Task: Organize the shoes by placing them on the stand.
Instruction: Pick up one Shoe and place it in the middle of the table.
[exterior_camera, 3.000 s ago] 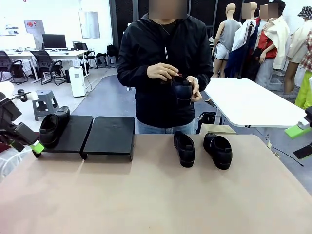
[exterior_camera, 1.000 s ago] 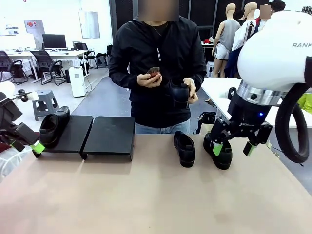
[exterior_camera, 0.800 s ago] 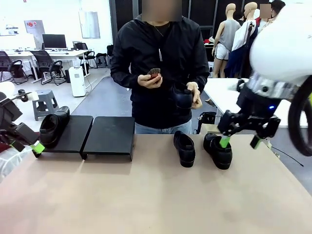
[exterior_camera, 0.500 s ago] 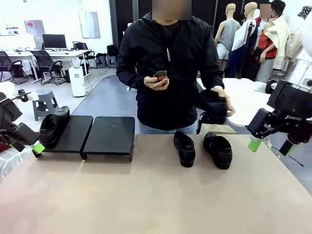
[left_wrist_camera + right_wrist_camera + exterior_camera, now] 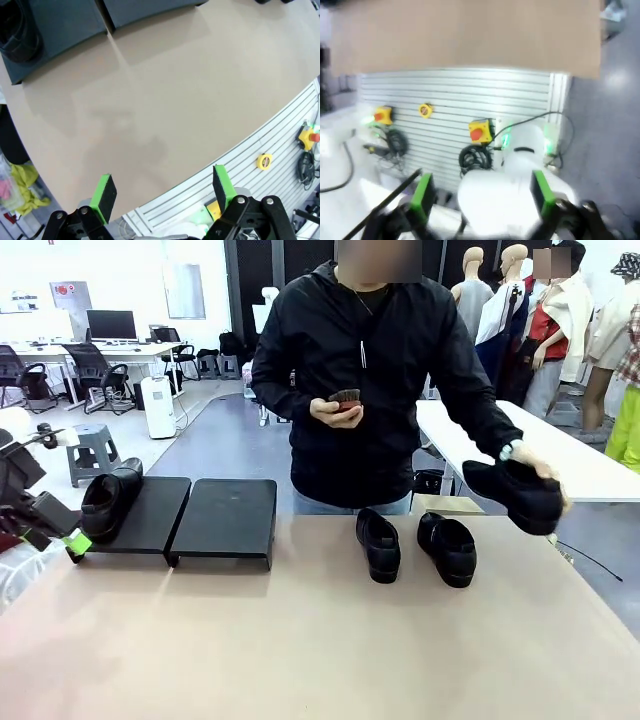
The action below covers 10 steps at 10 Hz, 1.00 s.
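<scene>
One black shoe (image 5: 108, 500) rests on the left platform of the stand (image 5: 155, 520); the right platform (image 5: 228, 522) is bare. Two more shoes (image 5: 378, 543) (image 5: 447, 548) lie on the table in front of the person. The person's hand holds another shoe (image 5: 520, 495) out over the table's right side. My left gripper (image 5: 72, 542) sits at the table's left edge beside the stand. In the left wrist view it (image 5: 164, 192) is open over bare table, with the shoe (image 5: 17, 30) on the stand (image 5: 60, 22) far off. My right gripper (image 5: 481, 196) is open and holds nothing.
The person's other hand holds a small dark brush (image 5: 345, 398) at chest height. The right wrist view is blurred and looks down past the table edge (image 5: 470, 70) at a slatted panel with a red stop button (image 5: 477, 131). A white table (image 5: 560, 455) stands behind.
My right arm has swung away from the rightmost shoe and out of the front view to the right. The person has moved the held shoe out to the right. My left arm has stayed still.
</scene>
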Each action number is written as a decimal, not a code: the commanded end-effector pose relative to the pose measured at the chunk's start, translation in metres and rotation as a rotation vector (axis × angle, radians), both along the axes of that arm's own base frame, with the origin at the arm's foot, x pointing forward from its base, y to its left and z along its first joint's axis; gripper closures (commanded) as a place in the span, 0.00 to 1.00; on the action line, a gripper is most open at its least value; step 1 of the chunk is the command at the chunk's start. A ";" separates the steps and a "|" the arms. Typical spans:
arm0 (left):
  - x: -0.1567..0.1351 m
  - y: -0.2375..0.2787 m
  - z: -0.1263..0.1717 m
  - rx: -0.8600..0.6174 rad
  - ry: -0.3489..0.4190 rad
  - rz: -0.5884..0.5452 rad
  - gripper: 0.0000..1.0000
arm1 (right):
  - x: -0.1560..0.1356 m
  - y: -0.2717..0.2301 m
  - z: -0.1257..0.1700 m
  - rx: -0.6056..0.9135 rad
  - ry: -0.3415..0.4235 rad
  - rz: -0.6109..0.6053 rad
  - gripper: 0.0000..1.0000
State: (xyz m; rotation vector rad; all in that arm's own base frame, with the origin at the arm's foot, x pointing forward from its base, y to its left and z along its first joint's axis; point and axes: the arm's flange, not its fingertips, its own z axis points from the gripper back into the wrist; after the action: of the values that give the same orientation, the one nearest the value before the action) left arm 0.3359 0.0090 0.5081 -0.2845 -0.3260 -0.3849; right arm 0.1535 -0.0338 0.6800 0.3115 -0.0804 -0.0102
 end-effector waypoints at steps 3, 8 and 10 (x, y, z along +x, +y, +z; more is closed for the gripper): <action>-0.002 0.000 -0.004 0.005 -0.006 0.011 0.00 | 0.007 -0.032 -0.009 0.011 -0.074 0.006 0.00; -0.002 0.000 -0.004 0.005 -0.006 0.011 0.00 | 0.063 0.013 -0.035 -0.056 0.000 0.034 0.00; -0.002 0.000 -0.004 0.005 -0.006 0.011 0.00 | 0.107 0.064 -0.059 -0.088 0.089 0.009 0.00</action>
State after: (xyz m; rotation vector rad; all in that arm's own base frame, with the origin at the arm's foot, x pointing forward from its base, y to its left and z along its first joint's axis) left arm 0.3358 0.0087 0.5082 -0.2840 -0.3263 -0.3855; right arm 0.2382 0.0083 0.6231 0.2279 -0.0186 0.0210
